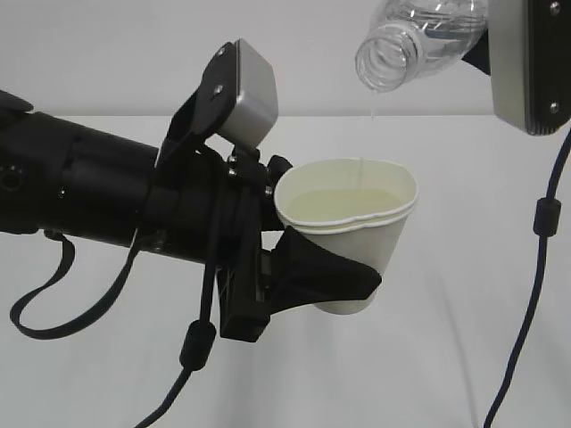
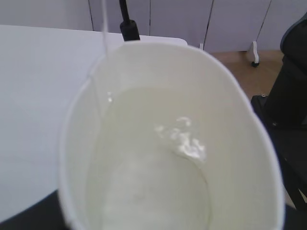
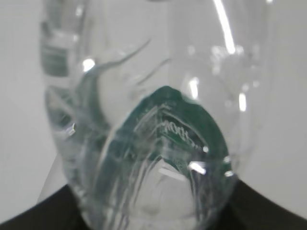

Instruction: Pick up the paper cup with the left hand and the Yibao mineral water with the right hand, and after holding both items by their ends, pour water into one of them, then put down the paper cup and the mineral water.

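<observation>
Left gripper (image 1: 343, 267) pinching paper cup (image 1: 352, 227); right gripper (image 1: 500, 40) clamping tilted Yibao mineral water (image 1: 419, 40), mouth above rim, apart.

Left hand (image 1: 343, 276): bulky black cylindrical arm, black wedge-shaped fingers (image 1: 335, 272), rounded light grey box (image 1: 250, 94), looping black cable (image 1: 192, 343). Right hand (image 1: 526, 62): flat grey plate with screws (image 1: 554, 107), thin black cable (image 1: 540, 267) bearing a ferrite bead.

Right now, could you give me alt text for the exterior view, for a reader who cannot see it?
A tilted clear bottle, held at top right by the right gripper, pours a thin stream of water into a white paper cup. The left gripper clamps the cup's lower wall above a white table; the cup looks largely full.
</observation>
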`<state>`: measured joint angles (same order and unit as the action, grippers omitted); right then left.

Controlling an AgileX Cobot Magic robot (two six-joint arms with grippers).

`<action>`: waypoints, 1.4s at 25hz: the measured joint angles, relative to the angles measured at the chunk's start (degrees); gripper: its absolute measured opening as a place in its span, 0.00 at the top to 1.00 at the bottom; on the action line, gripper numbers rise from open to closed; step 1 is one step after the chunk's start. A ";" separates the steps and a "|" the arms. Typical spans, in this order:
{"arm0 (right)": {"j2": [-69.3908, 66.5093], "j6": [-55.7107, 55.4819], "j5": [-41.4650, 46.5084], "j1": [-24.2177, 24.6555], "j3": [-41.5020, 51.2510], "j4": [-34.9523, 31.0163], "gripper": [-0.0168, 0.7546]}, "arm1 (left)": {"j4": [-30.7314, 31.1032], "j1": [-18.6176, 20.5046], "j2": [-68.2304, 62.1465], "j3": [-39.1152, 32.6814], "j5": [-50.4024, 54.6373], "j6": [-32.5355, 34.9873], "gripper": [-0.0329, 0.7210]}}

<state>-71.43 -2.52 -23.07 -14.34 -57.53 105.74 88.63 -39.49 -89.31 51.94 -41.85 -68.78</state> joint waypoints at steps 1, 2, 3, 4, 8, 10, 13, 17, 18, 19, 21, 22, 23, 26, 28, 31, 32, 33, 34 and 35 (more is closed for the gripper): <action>0.00 -0.30 0.00 0.00 0.00 0.00 0.49 | 0.00 0.00 0.00 0.00 0.00 0.00 0.40; 0.00 -0.51 0.00 0.00 0.00 0.00 0.49 | 0.00 0.00 0.00 0.00 0.00 0.00 0.40; 0.00 -0.80 0.00 0.00 0.00 0.00 0.49 | 0.00 0.00 0.00 0.00 0.00 0.00 0.40; 0.00 -1.07 0.00 0.00 0.00 0.00 0.49 | 0.00 0.00 0.00 0.00 0.00 0.00 0.40; 0.00 -1.74 -0.23 0.00 0.00 0.00 0.49 | -0.12 0.00 0.00 0.00 0.00 0.00 0.40; 0.00 -2.54 -0.71 0.00 0.00 0.00 0.49 | -0.36 0.00 0.00 0.00 0.00 0.00 0.40; 0.00 -2.94 -1.56 0.00 0.00 0.00 0.49 | -0.36 0.00 0.00 0.00 0.00 0.00 0.40; 0.00 -5.40 -1.83 0.00 0.00 0.00 0.49 | -0.39 0.00 0.00 0.00 0.00 0.00 0.40; 0.00 -5.93 -1.83 0.00 0.00 0.00 0.49 | -0.39 0.00 0.00 0.00 0.00 0.00 0.40; 0.00 -6.07 -1.83 0.00 0.00 0.00 0.49 | -0.39 0.00 0.00 0.00 0.00 0.00 0.40; 0.00 -6.81 -1.83 0.00 0.00 0.00 0.49 | -0.39 0.00 0.00 0.00 0.00 0.00 0.40; 0.00 -7.59 -1.83 0.00 0.00 0.00 0.49 | -0.39 0.00 0.00 0.00 0.00 0.00 0.40; 0.00 -8.33 -1.83 0.00 0.00 0.00 0.49 | -0.39 0.00 0.00 0.00 0.00 0.00 0.40; 0.00 -9.94 -1.83 0.00 0.00 0.00 0.49 | -0.39 0.00 0.00 0.00 0.00 0.00 0.40; 0.00 -11.01 -1.83 0.00 0.00 0.00 0.49 | -0.39 0.00 0.00 0.00 0.00 0.00 0.40; 0.00 -13.44 -1.83 0.00 0.00 0.00 0.49 | -0.39 0.00 0.00 0.00 0.00 0.00 0.40; 0.00 -14.36 -1.83 0.00 0.00 0.00 0.49 | -0.39 0.00 0.00 0.00 0.00 0.00 0.40; 0.00 -15.34 -1.83 0.00 0.00 0.00 0.49 | -0.39 0.00 0.00 0.00 0.00 0.00 0.40; 0.00 -16.07 -1.83 0.00 0.00 0.00 0.49 | -0.39 0.00 0.00 0.00 0.00 0.00 0.40; 0.00 -16.95 -1.83 0.00 0.00 0.00 0.49 | -0.39 0.00 0.00 0.00 0.00 0.00 0.40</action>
<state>-71.43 -19.47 -24.90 -14.34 -57.53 105.74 88.24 -39.49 -89.31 51.94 -41.85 -68.78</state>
